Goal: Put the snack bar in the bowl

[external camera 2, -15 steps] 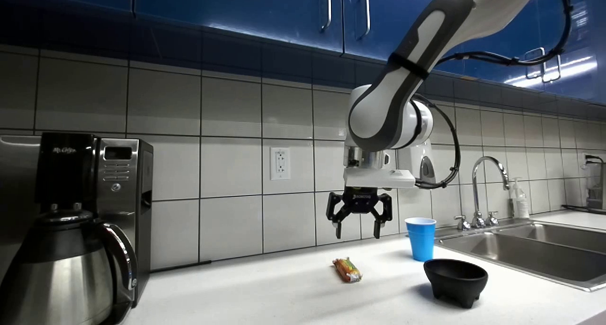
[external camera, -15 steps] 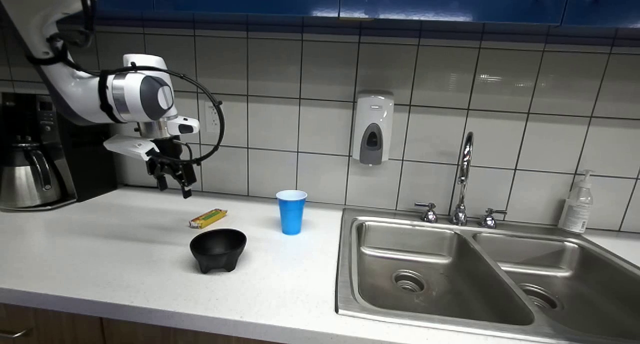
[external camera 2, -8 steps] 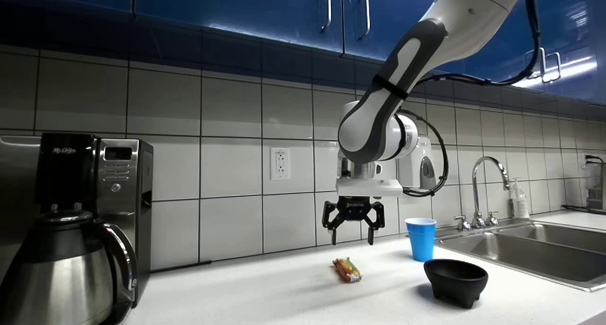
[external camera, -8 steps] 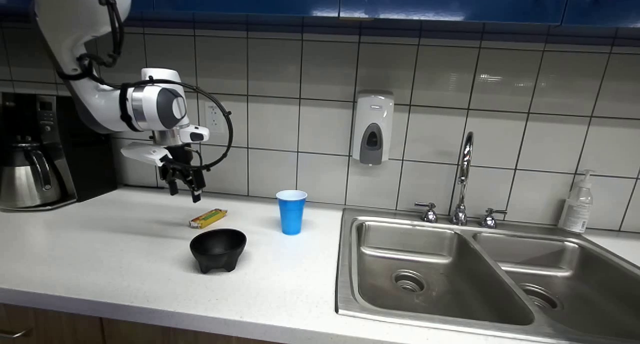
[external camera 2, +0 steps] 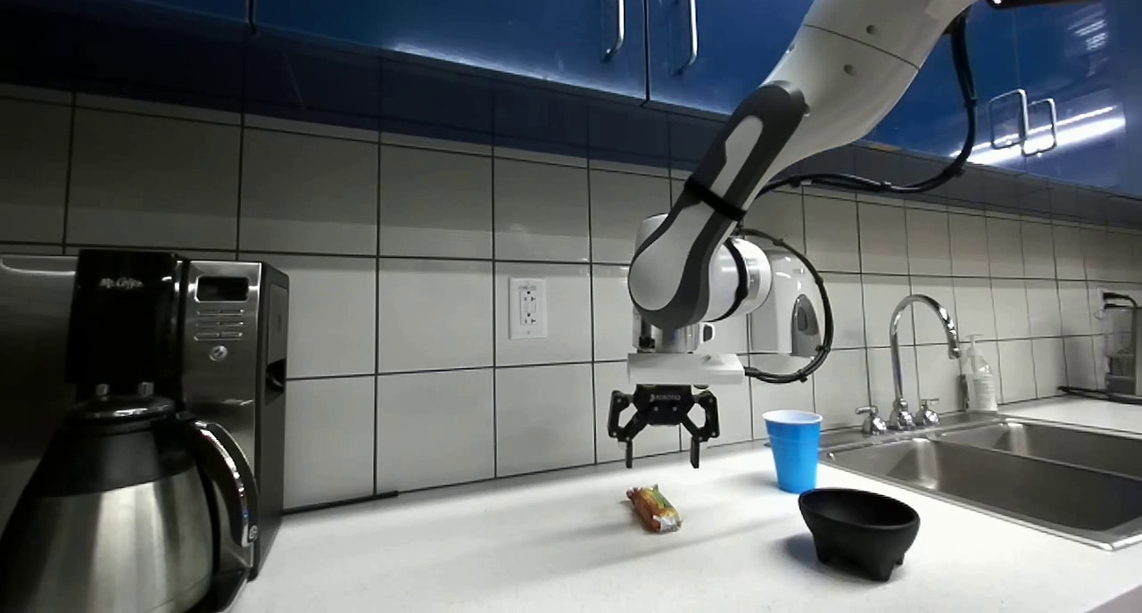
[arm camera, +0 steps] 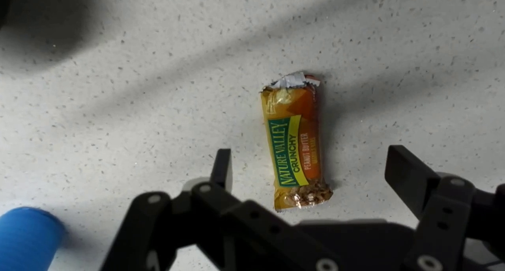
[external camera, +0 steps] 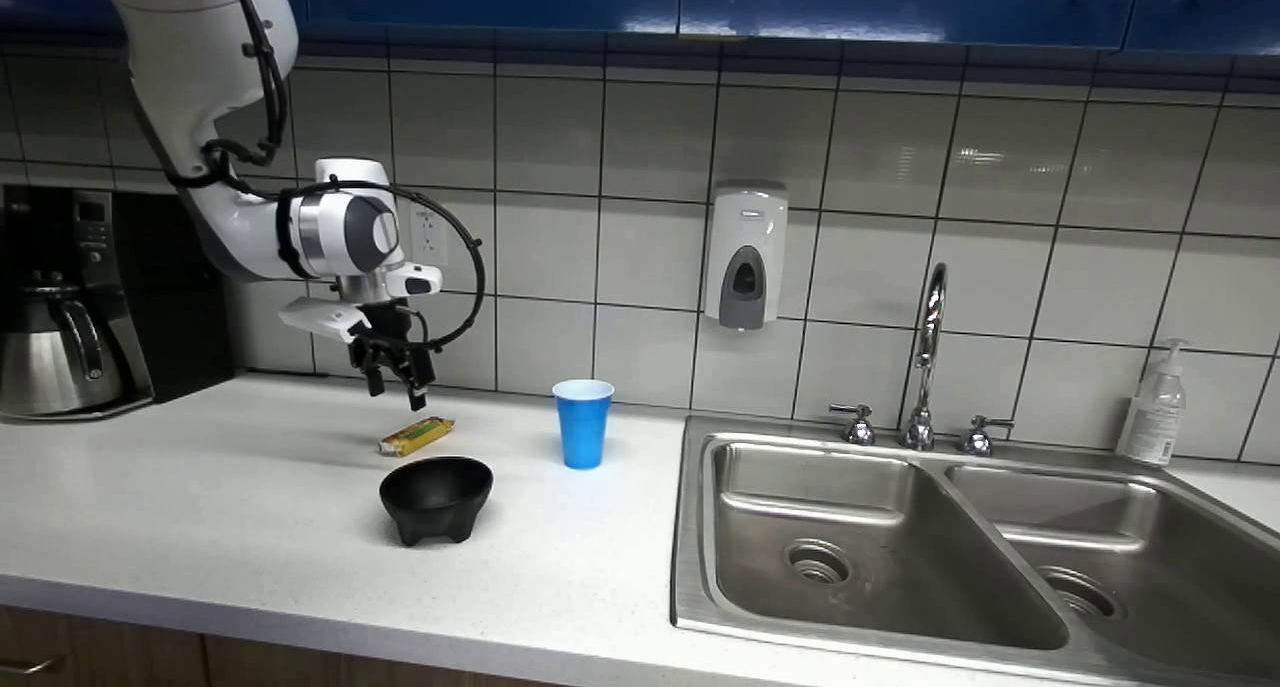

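Observation:
The snack bar (external camera: 416,436) lies flat on the counter in its yellow-gold wrapper, also in an exterior view (external camera 2: 654,509). In the wrist view the bar (arm camera: 292,141) is near the middle, its lower part between the fingers' lines. The black bowl (external camera: 436,497) stands upright close to the bar, also in an exterior view (external camera 2: 859,528); its inside looks empty. Only a dark edge shows at the wrist view's top left corner. My gripper (external camera: 396,395) is open and empty, pointing down above the bar, in an exterior view (external camera 2: 662,463) and the wrist view (arm camera: 309,160).
A blue cup (external camera: 583,427) stands beside the bar and bowl, also in an exterior view (external camera 2: 793,452) and the wrist view (arm camera: 29,239). A steel double sink (external camera: 690,527) lies beyond the cup. A coffee maker (external camera 2: 134,497) stands at the opposite end. The tiled wall (external camera: 545,337) is behind.
My open gripper has come down and moved towards the bar, rightwards in an exterior view and slightly leftwards in an exterior view. The bar, bowl and cup have not moved.

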